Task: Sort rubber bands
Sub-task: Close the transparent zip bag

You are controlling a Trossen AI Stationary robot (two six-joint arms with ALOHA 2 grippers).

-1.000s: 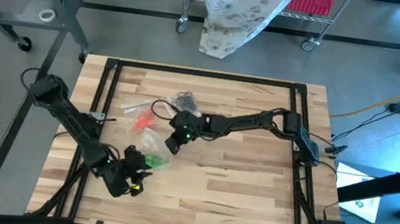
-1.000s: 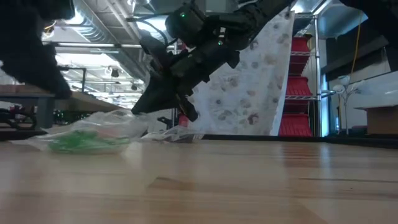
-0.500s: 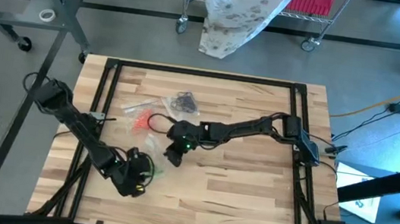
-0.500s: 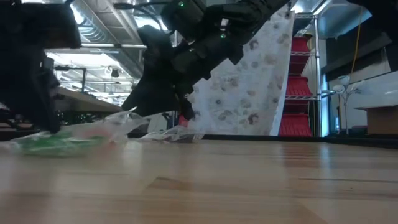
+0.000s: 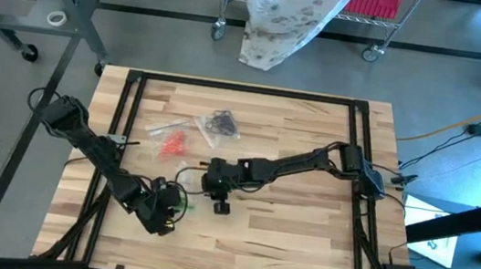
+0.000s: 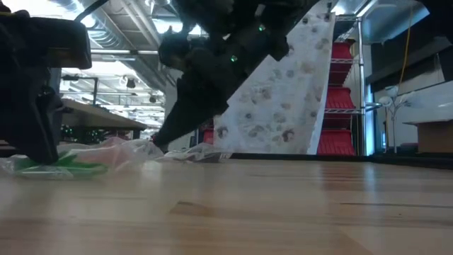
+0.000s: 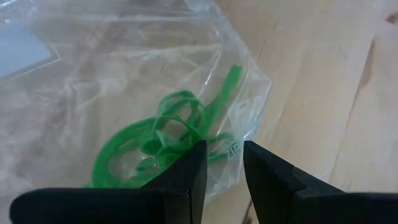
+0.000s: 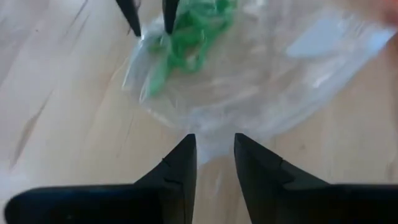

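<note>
A clear plastic bag (image 5: 183, 195) holding green rubber bands (image 7: 168, 124) lies on the table between my two grippers. My left gripper (image 5: 167, 210) stands at the bag's near-left corner and points down. Its fingers show far off in the right wrist view, beside the green bands (image 8: 193, 31). My right gripper (image 5: 218, 203) is at the bag's opposite edge, toward the table's right. Both are part open, not closed on the plastic. Two more bags lie farther off, one with orange-red bands (image 5: 174, 140) and one with black bands (image 5: 221, 123). My left gripper stands part open at the bag's corner (image 7: 222, 163) next to the green bands, coming from above and pointing down. The bag lies flat on the table under it (image 6: 71, 166). My right gripper has its part-open fingertips at the bag's opposite edge (image 8: 214, 138), slanting down from the table's right. That edge (image 6: 141, 145) is raised a little off the wood.
Bare wood lies to the right of the grippers and toward the near edge. A dark frame (image 5: 354, 167) runs along the table's sides. Behind the table stand a wire cart with a flowered cloth (image 6: 283, 106) and shelving.
My right gripper has moved toward the near edge and lower. The bag of green bands has slid along the table toward the near-left, ending at my left gripper. My left gripper has come down onto the bag's corner.
</note>
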